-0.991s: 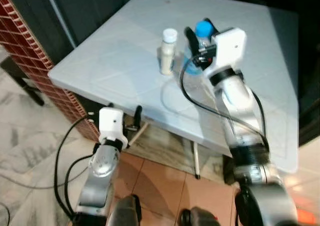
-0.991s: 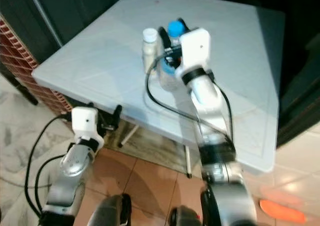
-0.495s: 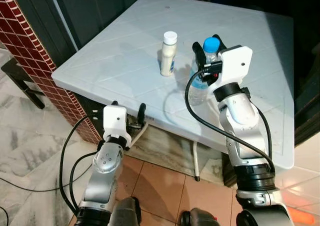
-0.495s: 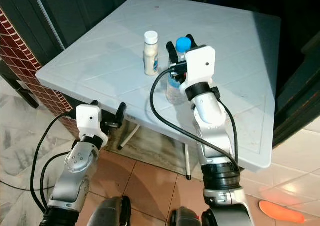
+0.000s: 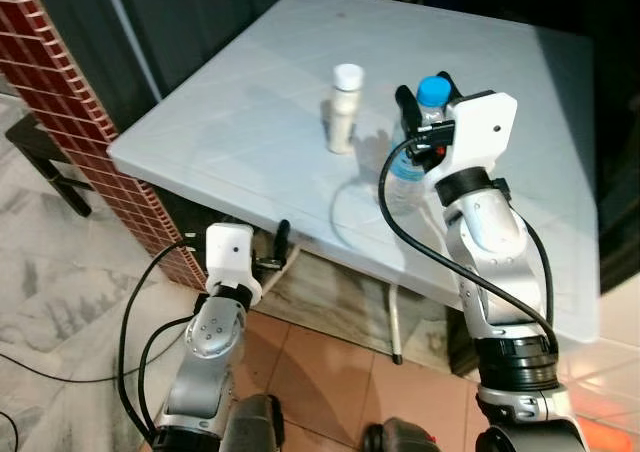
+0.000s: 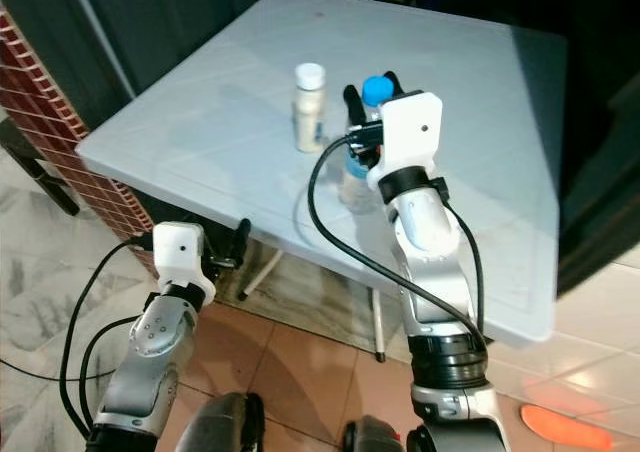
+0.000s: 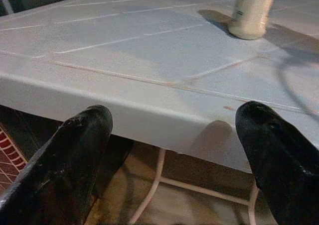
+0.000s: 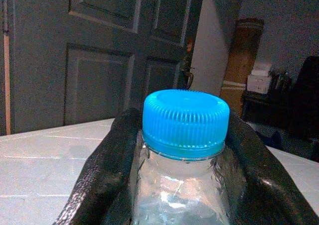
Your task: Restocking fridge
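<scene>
Since half a second ago the right tool (image 8: 182, 185) has moved a little back toward the robot: it stays clenched around the neck of the water bottle (image 5: 412, 167), which stands on the white surface (image 5: 240, 122) beside the small cream bottle (image 5: 345, 109). The left tool (image 7: 174, 150), fingers spread apart, hangs just off the surface edge.

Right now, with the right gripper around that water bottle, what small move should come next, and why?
Probably lift it straight up. The right gripper has both black fingers against the water bottle just below its blue cap, so the hold looks set. The white bottle stands close beside it on the table, so sideways motion risks a knock.
</scene>
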Motion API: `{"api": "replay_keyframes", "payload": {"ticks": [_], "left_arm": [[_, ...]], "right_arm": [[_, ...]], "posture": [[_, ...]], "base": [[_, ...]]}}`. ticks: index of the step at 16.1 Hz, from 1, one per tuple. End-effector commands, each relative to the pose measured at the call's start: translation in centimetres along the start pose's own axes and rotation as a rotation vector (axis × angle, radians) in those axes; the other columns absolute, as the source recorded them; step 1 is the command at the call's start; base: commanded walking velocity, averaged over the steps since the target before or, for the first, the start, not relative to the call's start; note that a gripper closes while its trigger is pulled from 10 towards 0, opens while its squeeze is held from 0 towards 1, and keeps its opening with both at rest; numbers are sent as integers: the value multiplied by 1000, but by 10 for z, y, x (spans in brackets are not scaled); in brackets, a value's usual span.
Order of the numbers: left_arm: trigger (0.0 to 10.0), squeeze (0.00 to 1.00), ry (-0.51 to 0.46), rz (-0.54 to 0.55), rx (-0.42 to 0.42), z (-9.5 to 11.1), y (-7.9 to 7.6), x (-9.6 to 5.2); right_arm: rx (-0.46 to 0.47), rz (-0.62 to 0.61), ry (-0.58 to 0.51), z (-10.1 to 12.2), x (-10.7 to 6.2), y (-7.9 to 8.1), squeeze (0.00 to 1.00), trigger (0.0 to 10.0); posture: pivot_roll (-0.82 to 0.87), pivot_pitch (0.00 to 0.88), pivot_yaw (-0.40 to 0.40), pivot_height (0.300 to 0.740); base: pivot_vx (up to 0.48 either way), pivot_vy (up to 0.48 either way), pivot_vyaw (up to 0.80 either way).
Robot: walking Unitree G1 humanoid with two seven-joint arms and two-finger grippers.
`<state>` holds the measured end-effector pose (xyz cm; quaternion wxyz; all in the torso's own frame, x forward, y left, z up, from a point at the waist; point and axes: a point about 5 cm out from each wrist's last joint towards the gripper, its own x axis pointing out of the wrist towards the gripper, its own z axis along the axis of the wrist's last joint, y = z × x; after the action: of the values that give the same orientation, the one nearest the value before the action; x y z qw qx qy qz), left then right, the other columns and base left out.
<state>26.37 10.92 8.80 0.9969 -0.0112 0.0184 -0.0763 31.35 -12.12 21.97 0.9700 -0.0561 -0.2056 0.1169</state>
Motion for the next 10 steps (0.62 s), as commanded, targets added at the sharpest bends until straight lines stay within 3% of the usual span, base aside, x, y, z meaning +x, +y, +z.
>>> {"api": "replay_keyframes", "payload": {"ticks": [1,7,8,10], "left_arm": [[10000,0,0,11,-18,1,0,0],[10000,0,1,8,-25,0,-3,2],[10000,0,4,2,-24,0,-3,3],[10000,0,6,-3,-19,0,-4,4]], "right_arm": [[20,21,31,-4,-1,9,0,10000],[-8,8,48,-6,0,3,0,10000],[-42,22,44,-6,0,6,0,10000],[-66,45,34,-5,-1,11,0,10000]], "posture": [[13,69,20,740],[6,59,12,740],[7,59,11,740],[5,58,12,740]], "base": [[0,446,0],[0,426,0],[0,0,0],[0,0,800]]}}
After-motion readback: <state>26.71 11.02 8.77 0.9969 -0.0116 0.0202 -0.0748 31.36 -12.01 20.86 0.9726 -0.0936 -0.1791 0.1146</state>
